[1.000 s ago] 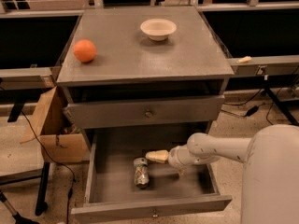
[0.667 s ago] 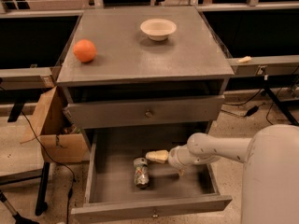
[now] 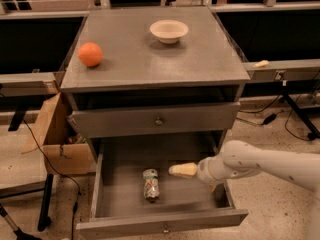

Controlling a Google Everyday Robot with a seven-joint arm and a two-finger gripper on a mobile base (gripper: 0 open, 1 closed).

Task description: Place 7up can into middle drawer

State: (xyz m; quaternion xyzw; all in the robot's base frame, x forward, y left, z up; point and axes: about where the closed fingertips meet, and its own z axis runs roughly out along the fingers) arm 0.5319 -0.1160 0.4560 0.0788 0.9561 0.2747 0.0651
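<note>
The 7up can [image 3: 151, 184] lies on its side on the floor of the open middle drawer [image 3: 125, 223], a little left of the drawer's centre, with its metal top pointing to the back. My gripper [image 3: 181, 170] reaches in from the right and hovers just right of the can and slightly above it, not touching it. The drawer is pulled far out, with its round knob at the front edge.
The grey cabinet top [image 3: 150, 59] carries an orange [image 3: 90, 54] at the left and a cream bowl [image 3: 169, 31] at the back. The drawer above [image 3: 155, 120] is shut. A cardboard box [image 3: 55, 139] stands left of the cabinet. Cables run on the floor at right.
My gripper has drawn back a little to the right, away from the can. The can lies where it was.
</note>
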